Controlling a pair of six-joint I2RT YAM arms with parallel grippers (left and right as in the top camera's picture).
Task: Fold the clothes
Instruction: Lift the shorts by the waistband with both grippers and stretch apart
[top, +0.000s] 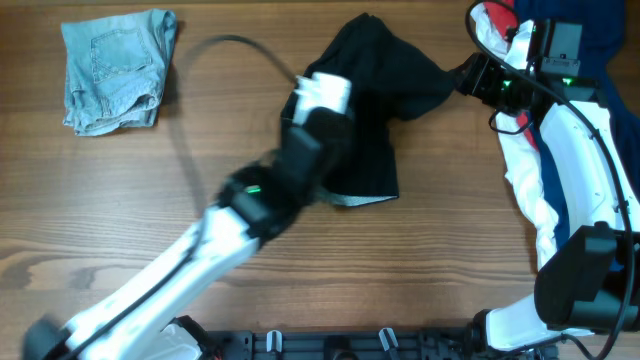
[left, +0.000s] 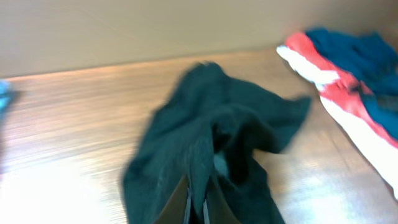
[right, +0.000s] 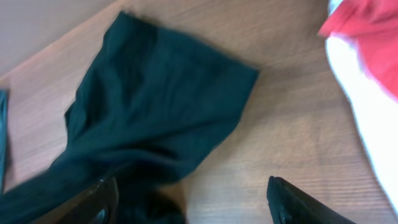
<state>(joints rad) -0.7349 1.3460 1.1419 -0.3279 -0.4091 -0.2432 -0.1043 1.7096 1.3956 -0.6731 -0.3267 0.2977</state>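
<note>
Left pincer (left: 198, 191) around black garment (left: 211, 118) fold

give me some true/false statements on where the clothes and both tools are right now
1. The denim shorts lie folded near the table's far left corner. True.
2. The left tool is open over bare wood. False: it is shut on the black garment.
3. The right tool grips red cloth. False: its fingers stand wide apart and hold nothing.
4. The black garment is bunched up, not folded. True.
5. A clothes pile of red, white and blue lies at the table's right side. True.
</note>
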